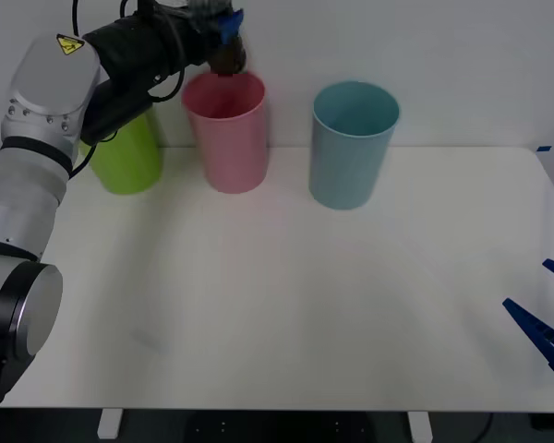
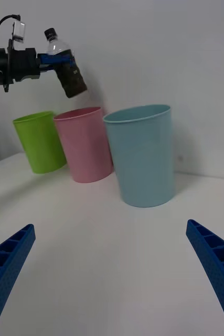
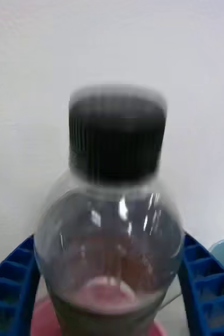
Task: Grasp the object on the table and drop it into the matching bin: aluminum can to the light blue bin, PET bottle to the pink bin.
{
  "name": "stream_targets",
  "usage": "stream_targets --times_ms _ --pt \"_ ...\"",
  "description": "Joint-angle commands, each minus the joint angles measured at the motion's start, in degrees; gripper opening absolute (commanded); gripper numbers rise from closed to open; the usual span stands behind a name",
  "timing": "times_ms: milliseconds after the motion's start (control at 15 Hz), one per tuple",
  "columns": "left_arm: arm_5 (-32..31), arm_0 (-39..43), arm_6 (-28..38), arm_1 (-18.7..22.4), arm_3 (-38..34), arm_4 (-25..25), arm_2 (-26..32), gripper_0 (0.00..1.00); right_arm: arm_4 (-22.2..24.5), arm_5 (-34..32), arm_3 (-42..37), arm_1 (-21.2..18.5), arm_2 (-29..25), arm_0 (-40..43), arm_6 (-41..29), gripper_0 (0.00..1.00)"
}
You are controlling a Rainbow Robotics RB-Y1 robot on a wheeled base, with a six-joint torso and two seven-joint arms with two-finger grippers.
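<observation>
At table's near right edge: right gripper [image 1: 547,318], blue ribbed fingers [image 2: 214,265] spread wide apart, holding nothing, idle well above the white table [image 1: 286,314].
Mid-table, toward far side: light blue bin [image 1: 353,143], upright, open rim up, standing on the tabletop; well apart from the right gripper.
Just left of it: pink bin [image 1: 227,129], upright, same size, near the light blue bin with a gap between in front view.
Farther left: lime green bin [image 1: 129,152], upright, partly hidden behind the left arm.
Above the pink bin's rim, at the far edge: left gripper [image 1: 223,37], blue fingers [image 3: 12,283] opening to release the PET bottle [image 2: 65,63]. Bottle in the air, tilted, black cap [image 3: 117,136] uppermost, clear shoulder below it, dark body pointing down toward the pink bin; clear of the rim in right wrist view.
</observation>
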Motion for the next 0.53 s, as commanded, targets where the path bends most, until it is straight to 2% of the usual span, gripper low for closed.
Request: stream_targets --times_ms 67,533 --pt "0.00 0.18 -0.06 0.10 0.00 0.76 0.01 1.00 0.00 0.00 0.00 0.00 0.00 0.00 0.00 1.00" --pt "-2.73 2.38 -1.91 1.94 -0.44 7.70 0.01 1.00 0.00 0.00 0.00 0.00 0.00 0.00 0.00 1.00"
